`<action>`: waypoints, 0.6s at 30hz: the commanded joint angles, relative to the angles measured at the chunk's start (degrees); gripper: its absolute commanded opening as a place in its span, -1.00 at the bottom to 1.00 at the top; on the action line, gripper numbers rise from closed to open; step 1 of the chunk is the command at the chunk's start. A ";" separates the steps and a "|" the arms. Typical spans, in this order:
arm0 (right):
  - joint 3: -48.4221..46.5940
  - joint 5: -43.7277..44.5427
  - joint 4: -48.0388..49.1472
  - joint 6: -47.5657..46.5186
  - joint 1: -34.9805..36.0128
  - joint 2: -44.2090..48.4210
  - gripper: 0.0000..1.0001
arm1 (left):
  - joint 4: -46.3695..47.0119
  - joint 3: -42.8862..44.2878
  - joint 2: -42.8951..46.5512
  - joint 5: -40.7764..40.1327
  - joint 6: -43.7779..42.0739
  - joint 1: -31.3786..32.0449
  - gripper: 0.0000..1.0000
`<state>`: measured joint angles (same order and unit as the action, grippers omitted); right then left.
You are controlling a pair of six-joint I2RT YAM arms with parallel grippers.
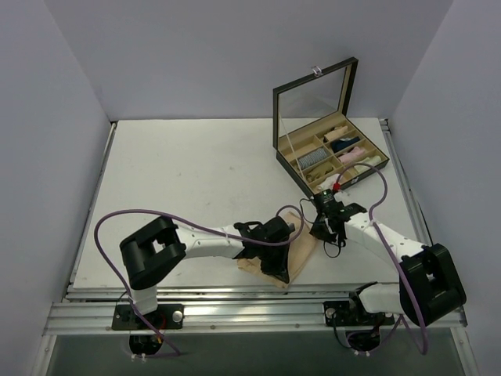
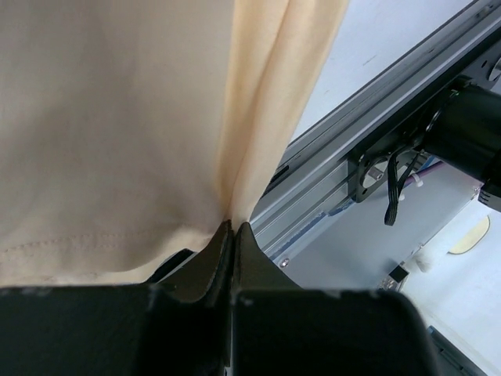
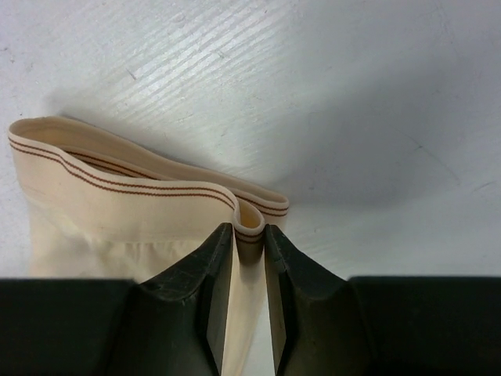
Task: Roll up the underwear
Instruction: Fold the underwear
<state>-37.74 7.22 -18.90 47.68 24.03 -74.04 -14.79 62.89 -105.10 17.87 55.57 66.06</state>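
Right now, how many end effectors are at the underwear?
2. The left end effector is shut, pinching a fold of the underwear; the right end effector straddles the waistband at its folded end, jaws slightly parted. Neither is hidden.

This is a robotics lab test cell; a plain white bench [image 1: 196,172] sits boxed in by bare pale walls [image 1: 55,117] on three sides; along its near edge runs a slotted aluminium rail [image 1: 258,313], and the left arm [image 1: 207,247] and right arm [image 1: 387,239] are bolted there at their bases; purple cables [image 1: 97,229] loop loose from the arms; the left wrist view shows the same metal framing [image 2: 337,168] close up, with black wiring [image 2: 391,196] hanging under it.
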 commanded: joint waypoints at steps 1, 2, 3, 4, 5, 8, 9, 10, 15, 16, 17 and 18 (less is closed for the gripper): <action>2.22 0.95 1.23 0.57 -0.13 -0.32 -0.60 | 2.48 -0.32 -0.63 1.64 0.77 -0.06 -0.95; 2.66 0.95 1.32 0.75 -0.21 -0.32 -0.59 | 2.48 -0.23 -0.63 1.64 0.68 -0.06 -0.95; 3.10 1.12 1.14 0.92 -0.21 -0.14 -0.56 | 2.39 -0.14 -0.72 1.73 0.68 -0.06 -0.95; 4.06 1.30 1.32 1.10 -0.21 0.03 -0.54 | 2.31 -0.05 -0.72 1.64 0.59 -0.06 -0.95; 4.42 1.30 1.58 1.10 -0.21 0.12 -0.52 | 2.04 0.04 -0.81 1.73 0.59 -0.06 -0.95; 5.22 1.65 1.58 1.36 -0.21 -0.14 -0.51 | 1.95 0.39 -0.98 1.73 0.50 -0.06 -0.95; 5.30 1.83 1.67 1.45 -0.21 -0.40 -0.50 | 1.95 0.47 -1.16 1.64 0.50 -0.06 -0.95; 5.30 2.00 1.93 1.54 -0.13 -0.40 -0.49 | 1.95 0.65 -1.33 1.64 0.50 -0.06 -0.95; 4.25 3.58 2.46 0.66 -0.13 -2.59 -0.48 | 2.22 0.74 -1.60 2.00 0.50 -0.06 -0.95; 3.99 3.67 2.46 0.75 -0.13 -3.04 -0.47 | 2.22 0.74 -1.60 2.08 0.42 -0.06 -0.95; 3.81 3.76 2.46 0.83 -0.13 -3.47 -0.48 | 2.22 0.74 -1.43 2.00 0.42 -0.06 -0.95; 3.38 4.02 2.37 0.92 -0.04 -4.26 -0.48 | 2.22 0.74 -1.34 2.08 0.42 -0.23 -0.95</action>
<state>-33.71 7.70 -15.07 48.36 24.03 -75.61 -14.72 62.50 -106.43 18.70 56.23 66.04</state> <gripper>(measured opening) 0.262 0.037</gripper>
